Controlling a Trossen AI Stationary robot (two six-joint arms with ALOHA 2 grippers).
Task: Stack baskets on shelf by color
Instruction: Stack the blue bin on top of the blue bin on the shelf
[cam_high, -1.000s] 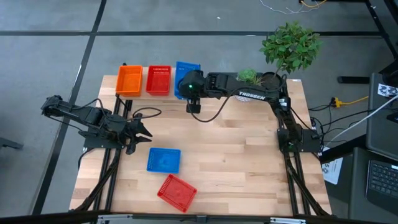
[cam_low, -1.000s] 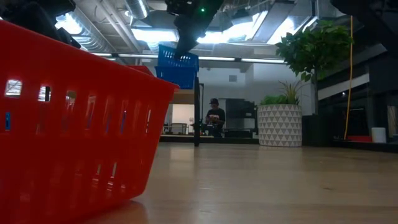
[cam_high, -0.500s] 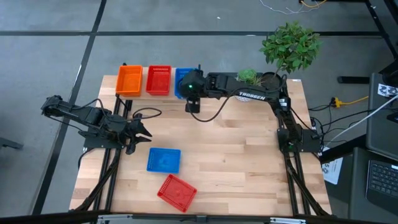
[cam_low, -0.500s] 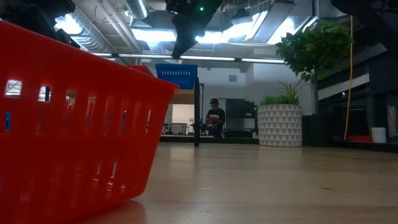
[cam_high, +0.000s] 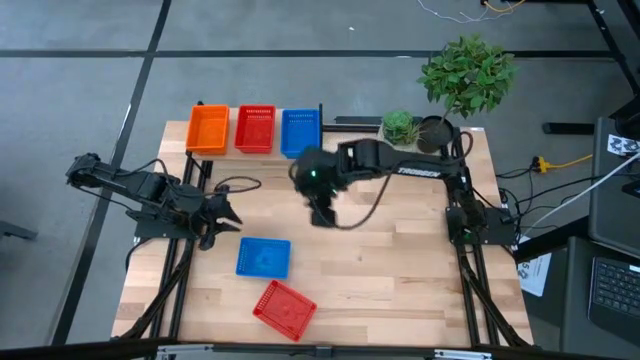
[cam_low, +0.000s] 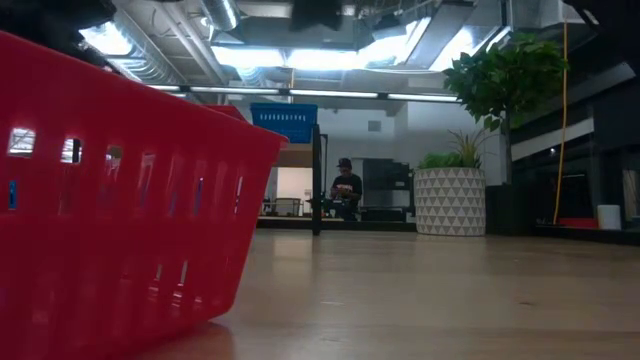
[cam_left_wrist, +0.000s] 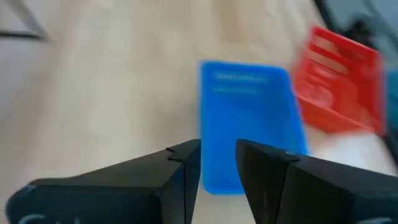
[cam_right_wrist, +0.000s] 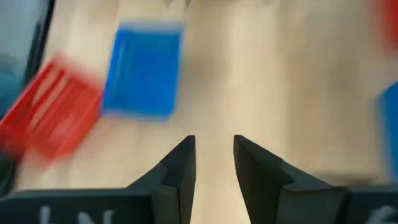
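Observation:
On the shelf (cam_high: 330, 122) at the table's far edge stand an orange basket (cam_high: 208, 130), a red basket (cam_high: 254, 130) and a blue basket (cam_high: 300, 132), also seen in the low view as the blue basket (cam_low: 285, 120) on the plank. A loose blue basket (cam_high: 263, 257) and a loose red basket (cam_high: 284, 308) lie flat on the table near its near edge. My right gripper (cam_high: 322, 218) hangs open over the table's middle, holding nothing. My left gripper (cam_high: 232, 216) waits open at the left, just left of the loose blue basket (cam_left_wrist: 249, 124).
A white patterned plant pot (cam_low: 450, 200) and green plants (cam_high: 468, 75) stand at the far right corner. The loose red basket (cam_low: 120, 200) fills the low view's left. A black shelf upright (cam_low: 316, 180) rises at the shelf's right end. A person (cam_low: 345, 190) sits far behind the table.
My right gripper let go of the blue basket, which went from tilted in its hold to level on the shelf's right end. The gripper then drew back toward the near edge, out over the table's middle, and turned to face the loose baskets.

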